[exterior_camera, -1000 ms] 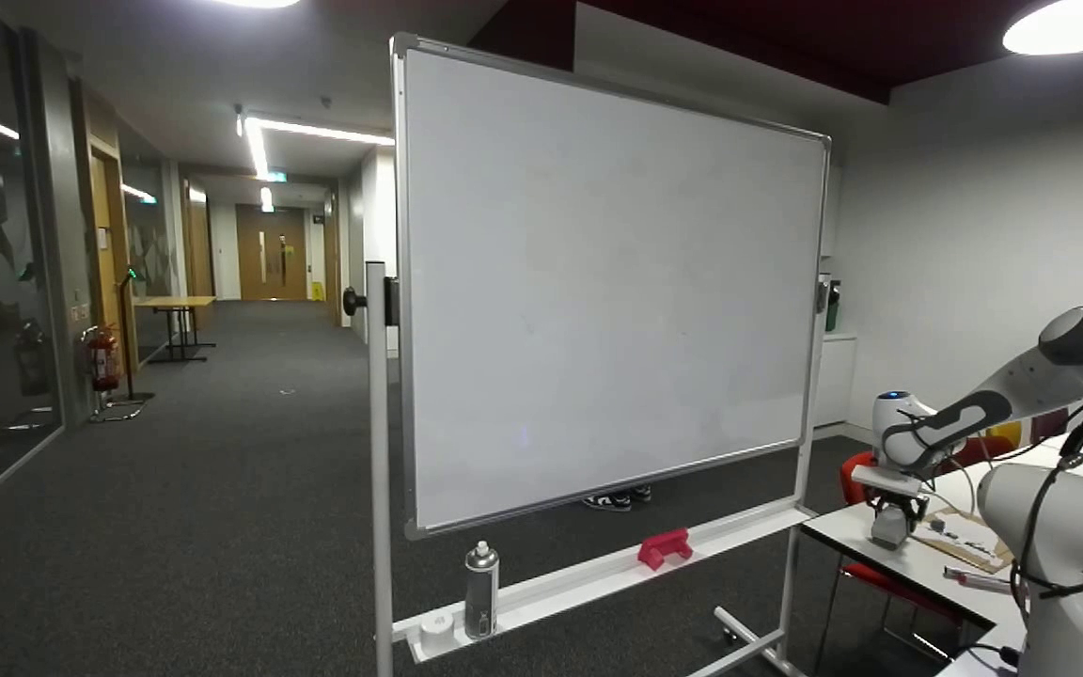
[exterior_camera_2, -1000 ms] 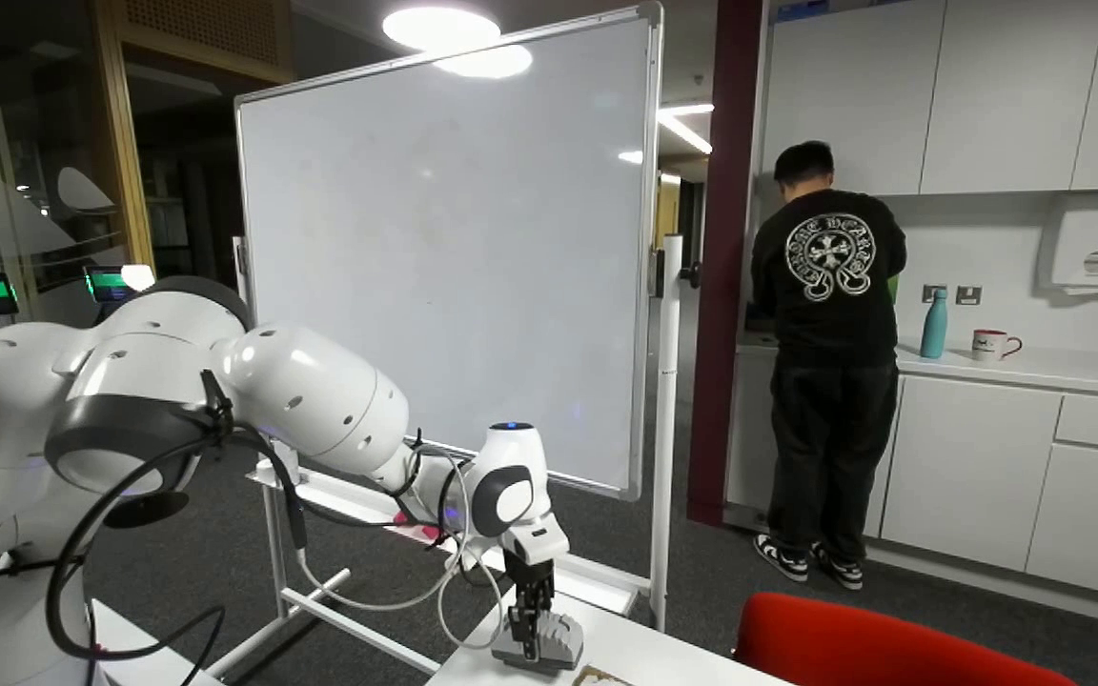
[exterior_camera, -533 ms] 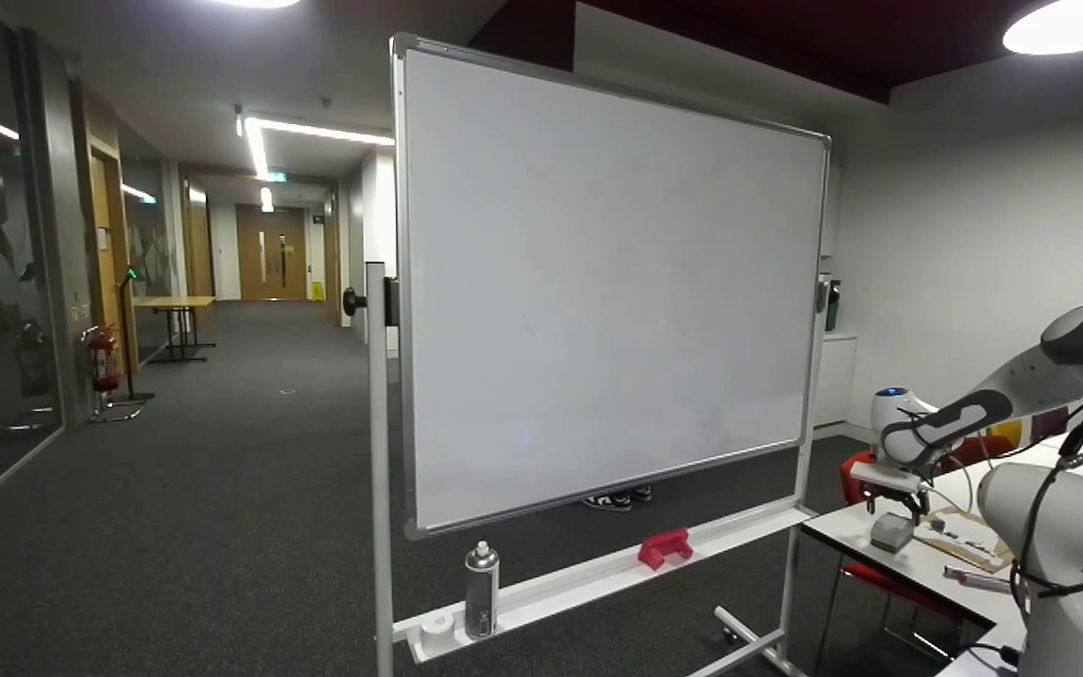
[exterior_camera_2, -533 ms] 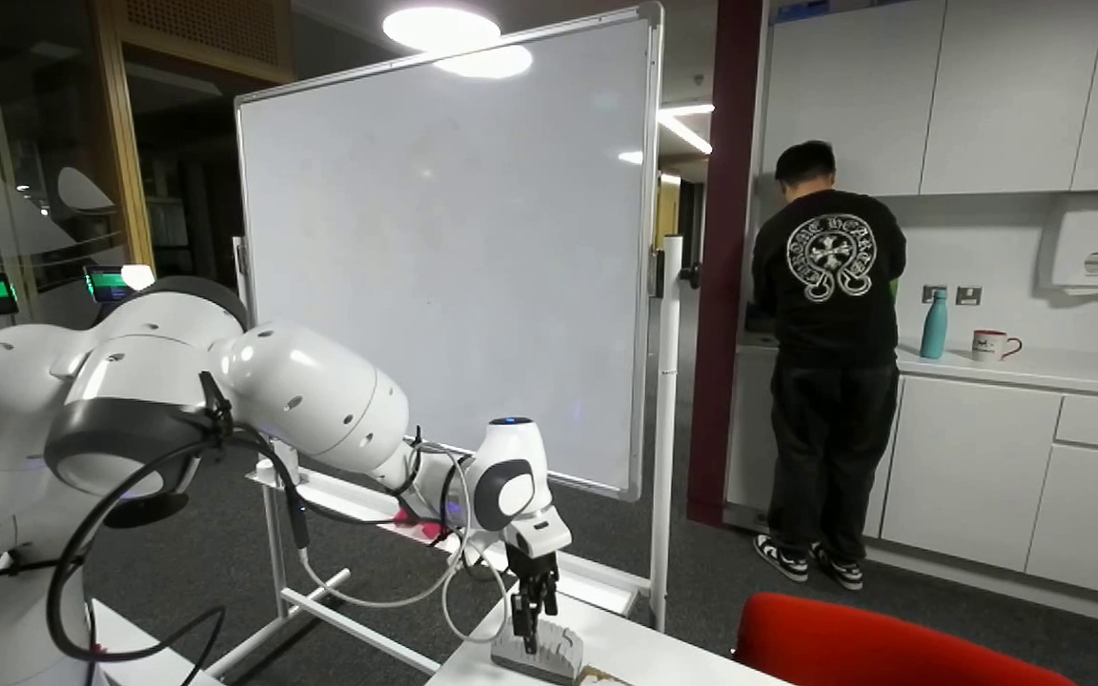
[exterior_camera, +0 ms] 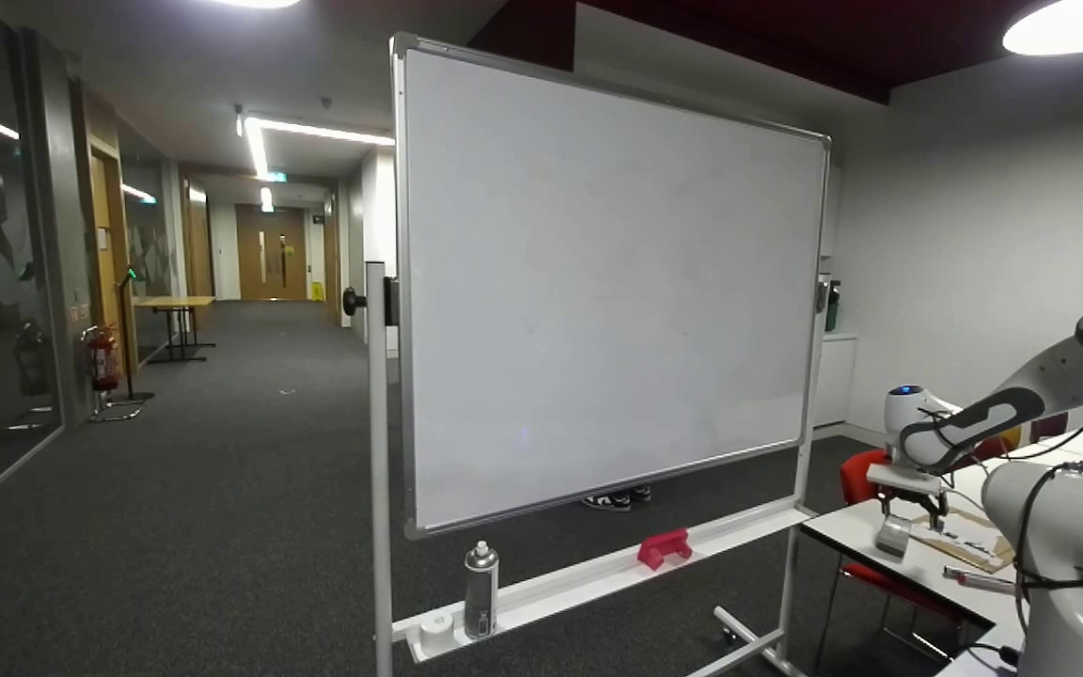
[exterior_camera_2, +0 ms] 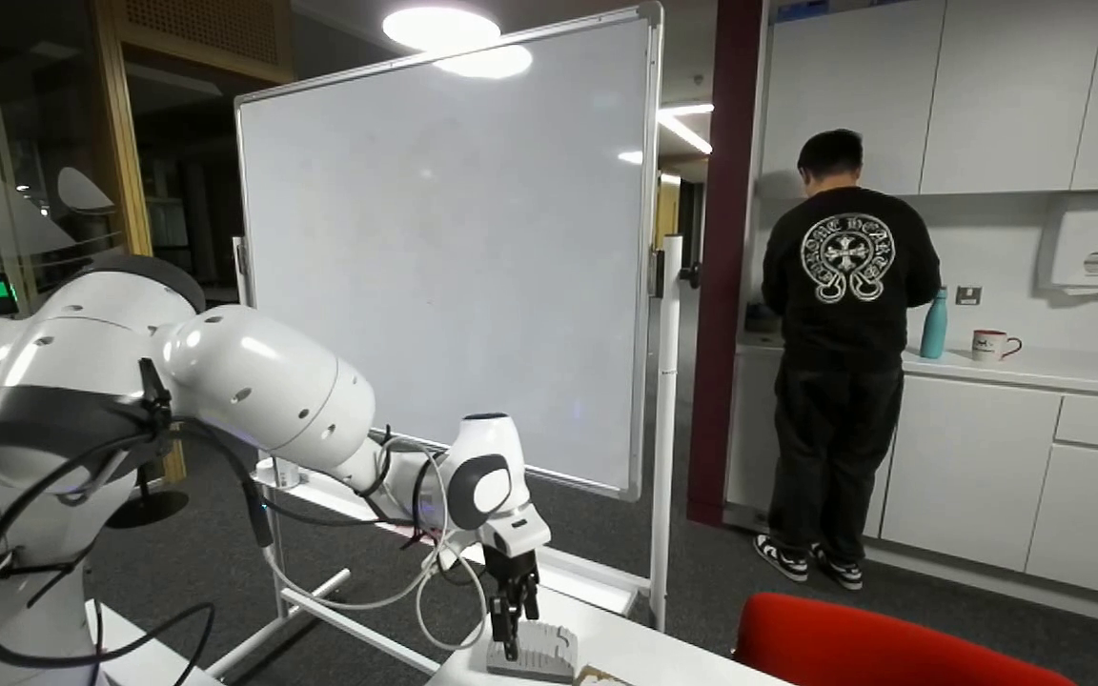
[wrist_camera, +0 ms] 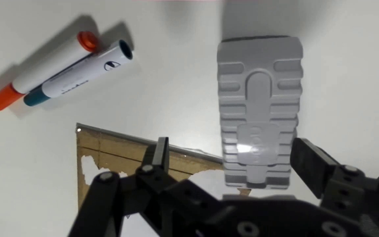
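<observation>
In the wrist view, I am seeing an eraser (wrist_camera: 258, 108) on the table (wrist_camera: 347, 82), showing between the jaws of my gripper (wrist_camera: 230, 144); 2 markers (wrist_camera: 84, 72) are lying left, a cardboard sheet (wrist_camera: 113, 148) lower left. In an exterior view, a whiteboard (exterior_camera_2: 444, 267) is standing behind the table, a chair (exterior_camera_2: 873, 648) to the table's right.

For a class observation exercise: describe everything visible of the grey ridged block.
The grey block is long, narrow and plastic-looking, with ridged sides, an arched outline and a smooth panel with unreadable markings. A dark edge shows at one end. It rests on the white table, unheld, close to the open pincer; whether they touch is unclear.
</observation>
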`<move>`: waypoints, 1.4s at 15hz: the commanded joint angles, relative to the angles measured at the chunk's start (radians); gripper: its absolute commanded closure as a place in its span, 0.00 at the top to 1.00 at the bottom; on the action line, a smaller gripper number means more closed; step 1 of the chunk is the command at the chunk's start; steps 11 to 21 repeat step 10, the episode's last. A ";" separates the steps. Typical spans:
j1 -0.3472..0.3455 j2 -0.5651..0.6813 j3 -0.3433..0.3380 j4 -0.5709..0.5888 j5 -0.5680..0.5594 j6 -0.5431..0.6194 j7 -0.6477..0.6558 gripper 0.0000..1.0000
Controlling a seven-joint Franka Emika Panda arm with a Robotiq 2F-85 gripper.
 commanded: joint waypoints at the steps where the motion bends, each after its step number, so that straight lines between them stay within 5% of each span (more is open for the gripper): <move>1: -0.056 -0.015 0.058 -0.026 -0.032 -0.028 0.007 1.00; 4: -0.105 0.021 0.098 -0.080 -0.032 -0.026 0.007 1.00; 21: -0.108 0.027 0.100 -0.088 -0.032 -0.026 0.007 1.00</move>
